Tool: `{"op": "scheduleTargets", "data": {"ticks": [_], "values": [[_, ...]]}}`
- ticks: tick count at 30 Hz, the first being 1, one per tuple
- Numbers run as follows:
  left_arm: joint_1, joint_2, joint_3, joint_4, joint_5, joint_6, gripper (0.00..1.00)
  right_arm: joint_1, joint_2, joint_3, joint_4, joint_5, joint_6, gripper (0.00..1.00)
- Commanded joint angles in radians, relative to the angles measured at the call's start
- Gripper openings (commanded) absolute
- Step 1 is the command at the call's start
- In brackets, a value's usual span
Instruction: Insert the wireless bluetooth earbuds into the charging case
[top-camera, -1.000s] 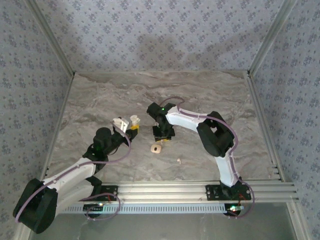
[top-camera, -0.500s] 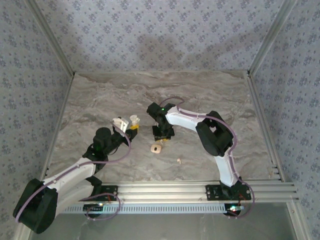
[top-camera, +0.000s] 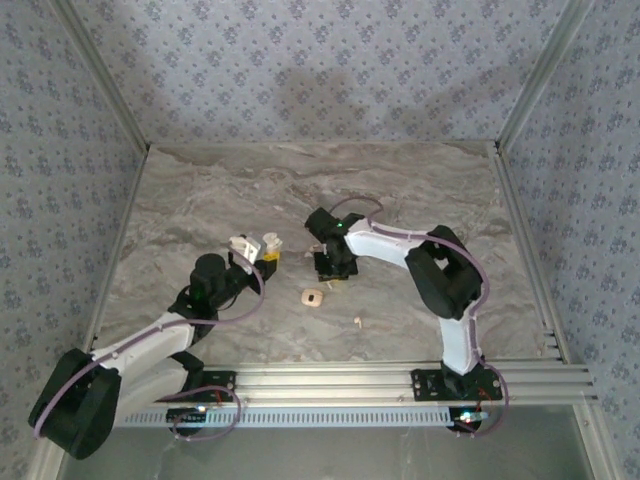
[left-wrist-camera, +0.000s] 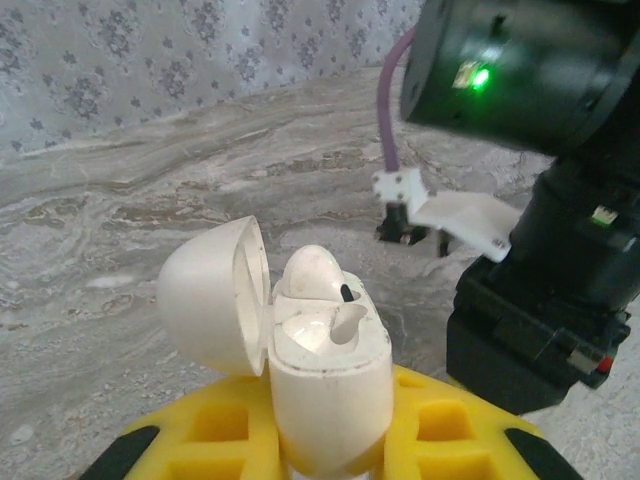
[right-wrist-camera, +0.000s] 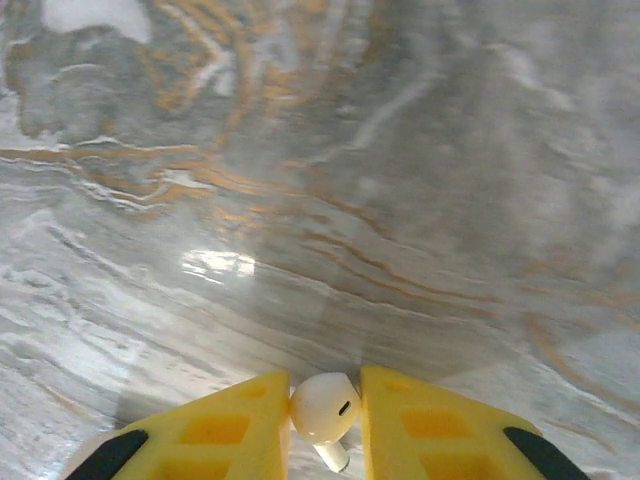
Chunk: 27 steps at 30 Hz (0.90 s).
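Overhead and wrist views, mid-task. Your left fingers (left-wrist-camera: 215, 430) are closed on the body of the charging case (left-wrist-camera: 328, 375). They hold it upright above the desk (top-camera: 200, 190), left of centre, and its lid (left-wrist-camera: 213, 297) stands hinged open to one side. One seated earbud (left-wrist-camera: 312, 272) sits in the far socket. The near socket shows as a pale hollow and looks vacant. Your right fingers (right-wrist-camera: 430, 425) are narrowed onto the held earbud (right-wrist-camera: 325, 405), pinched between them with its bulb outward and its stem toward the wrist camera. It appears still down at the marbled surface, near the case but apart from it. On the desk lie a round puck (top-camera: 313, 297) and, nearer you, a small whitish piece (top-camera: 357, 321), too small to identify.

Progress, as judged, is roughly halfway.
- **Done:** the case is open, one bud is in place, and a second bud is in the grasp.
- **Left:** carry it across to the case, line the stem up with the vacant socket, and press it home.
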<state>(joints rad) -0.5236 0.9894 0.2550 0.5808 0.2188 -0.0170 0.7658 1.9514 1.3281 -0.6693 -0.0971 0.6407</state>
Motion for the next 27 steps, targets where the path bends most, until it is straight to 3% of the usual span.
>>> {"op": "scheduleTargets", "data": {"ticks": [1,11,16,27], "values": [[0.003,0.026,0.007,0.071,0.046,-0.011,0.09,-0.019,-0.092,-0.084,0.124,0.042,0.051,0.25],[-0.037,0.179,0.06,0.186,0.071,-0.044,0.09,-0.064,-0.353,-0.35,0.388,0.135,0.092,0.25],[-0.071,0.271,0.109,0.223,0.086,-0.039,0.09,-0.131,-0.496,-0.487,0.567,0.08,0.117,0.25],[-0.108,0.428,0.221,0.287,0.117,-0.067,0.08,-0.189,-0.714,-0.58,0.618,0.115,0.056,0.25]]}}
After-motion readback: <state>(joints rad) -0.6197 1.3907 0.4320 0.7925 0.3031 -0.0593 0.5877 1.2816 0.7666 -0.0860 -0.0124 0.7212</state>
